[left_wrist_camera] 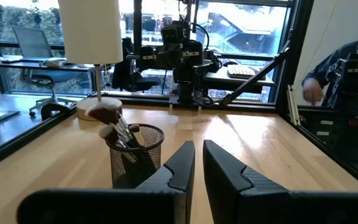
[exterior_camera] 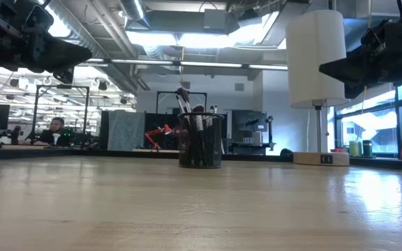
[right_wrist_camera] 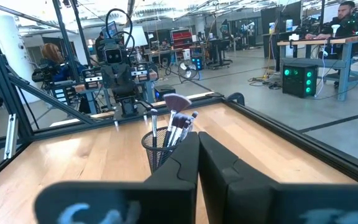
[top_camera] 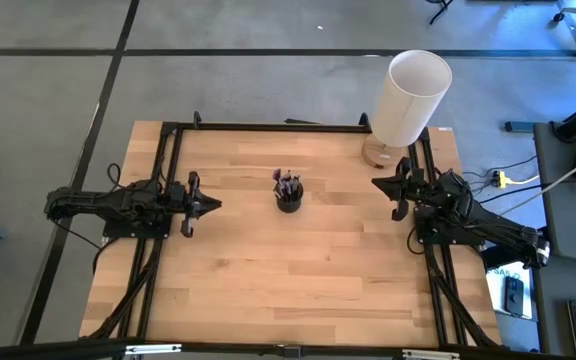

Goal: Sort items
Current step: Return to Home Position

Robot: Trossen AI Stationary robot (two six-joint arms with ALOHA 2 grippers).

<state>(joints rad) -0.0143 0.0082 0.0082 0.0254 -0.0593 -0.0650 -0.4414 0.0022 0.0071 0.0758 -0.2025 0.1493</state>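
A small black mesh cup (top_camera: pixel 289 200) stands at the middle of the wooden table. The items, several thin makeup brushes (top_camera: pixel 286 181), stand in it heads up and lean on its rim (left_wrist_camera: pixel 143 129). One has a fan-shaped reddish head (right_wrist_camera: pixel 178 101). My left gripper (top_camera: pixel 216 204) hangs level above the table, left of the cup and pointing at it. Its fingers (left_wrist_camera: pixel 182 163) are nearly together with only a thin slit and nothing between them. My right gripper (top_camera: pixel 376 183) hangs level right of the cup, fingers (right_wrist_camera: pixel 185 155) shut, holding nothing.
A tall white cylinder (top_camera: pixel 413 95) on a round wooden base stands at the far right corner, close behind my right arm. Black frame rails (top_camera: pixel 268 127) run along the table's edges. Bare wood lies all around the cup. People sit at desks in the room beyond.
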